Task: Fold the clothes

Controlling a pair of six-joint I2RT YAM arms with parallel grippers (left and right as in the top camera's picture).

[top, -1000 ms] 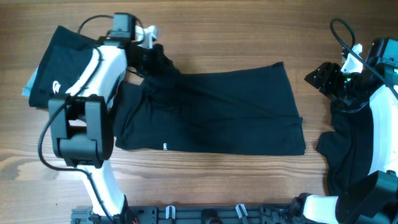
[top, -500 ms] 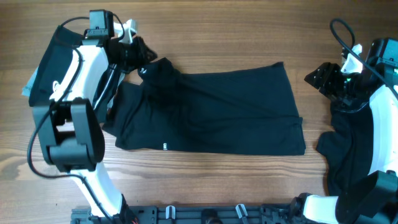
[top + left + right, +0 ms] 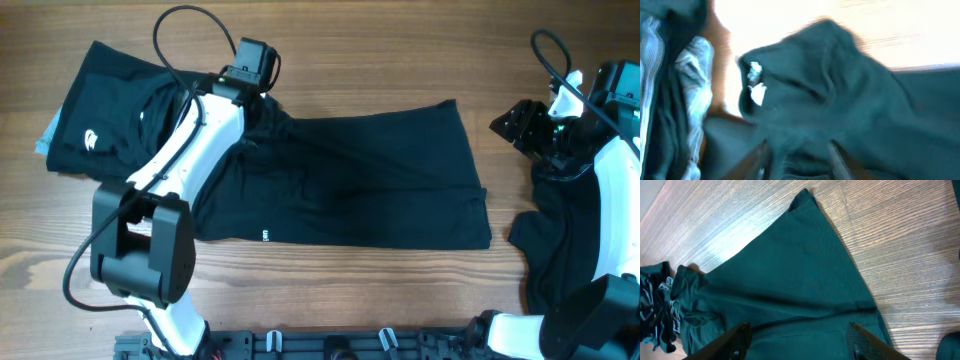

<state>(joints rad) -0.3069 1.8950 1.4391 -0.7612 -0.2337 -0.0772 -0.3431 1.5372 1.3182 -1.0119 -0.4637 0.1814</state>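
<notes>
**Overhead view, read left to right.** At upper left, a folded stack (image 3: 85,110) of black garments, one showing a white logo (image 3: 92,138), lies on the counter (image 3: 400,50). The left pincer (image 3: 800,159) was drawn out toward that stack half a second earlier. It has since been swung back rightward over the bunched upper-left corner of the spread shirt (image 3: 380,180). Its wrist view is smeared by motion, so whether fabric is gripped cannot be told. The shirt's body, at centre frame, is unchanged: flat and unfolded. At far right, the right pincer (image 3: 799,339) has not been moved. Its fingers are held wide with nothing between them, high above bare counter beside a loose heap (image 3: 560,250) of black cloth. The corner is judged to be under adjustment, with the first fold not yet made.
</notes>
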